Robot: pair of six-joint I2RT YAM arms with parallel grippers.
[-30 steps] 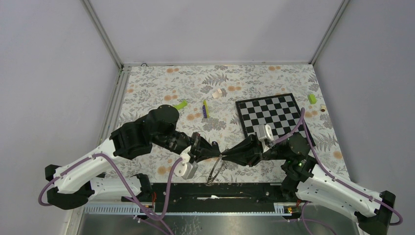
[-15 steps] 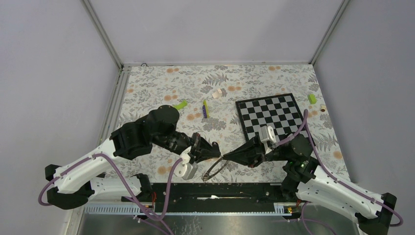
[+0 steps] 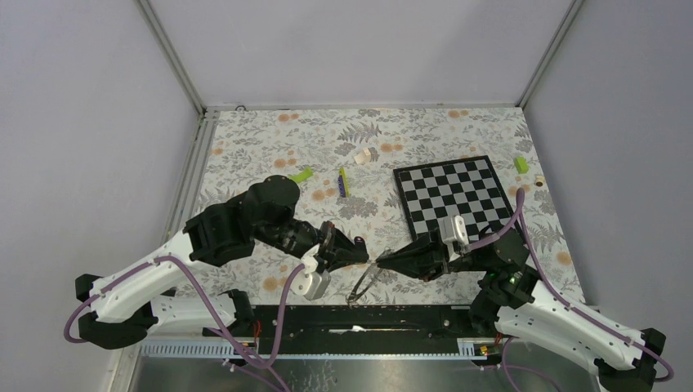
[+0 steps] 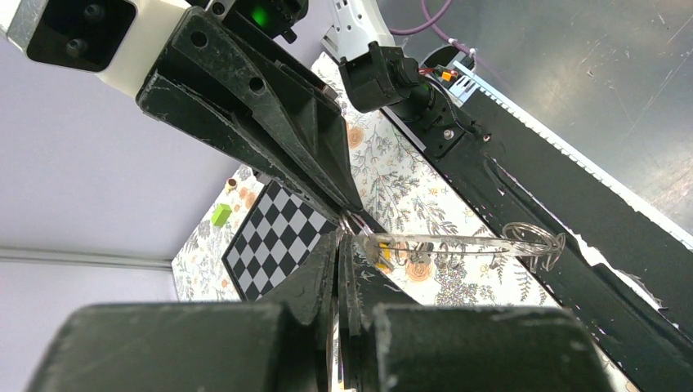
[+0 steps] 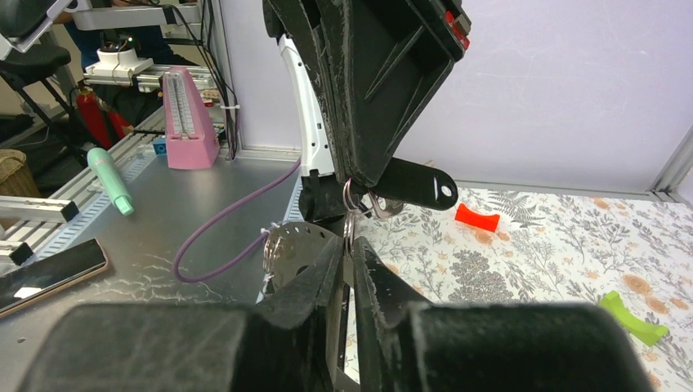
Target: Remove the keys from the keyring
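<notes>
The keyring point(image 3: 364, 286) hangs edge-on between both grippers, high over the table's near edge. My left gripper point(image 3: 366, 260) is shut on its wire. In the left wrist view the keyring point(image 4: 458, 239) runs rightward from the shut left gripper point(image 4: 337, 245), with a yellow key tag point(image 4: 382, 255) close to the tips and a small ring point(image 4: 535, 241) at its far end. My right gripper point(image 3: 378, 262) meets it tip to tip. In the right wrist view the right gripper point(image 5: 350, 242) pinches the ring wire point(image 5: 349, 222), and a black key tag point(image 5: 417, 184) sticks out just above.
The chessboard point(image 3: 453, 194) lies right of centre. Lime-green blocks point(image 3: 303, 174) point(image 3: 520, 164), a thin stick point(image 3: 344, 181) and a white piece point(image 3: 365, 154) lie farther back. A red plastic piece point(image 5: 476, 216) rests on the cloth. The black base rail point(image 3: 351, 314) is right below the ring.
The right arm's wrist has drawn back to the right while its tips stayed at the ring. The keyring swung flat and back to edge-on. The left arm has held still.
</notes>
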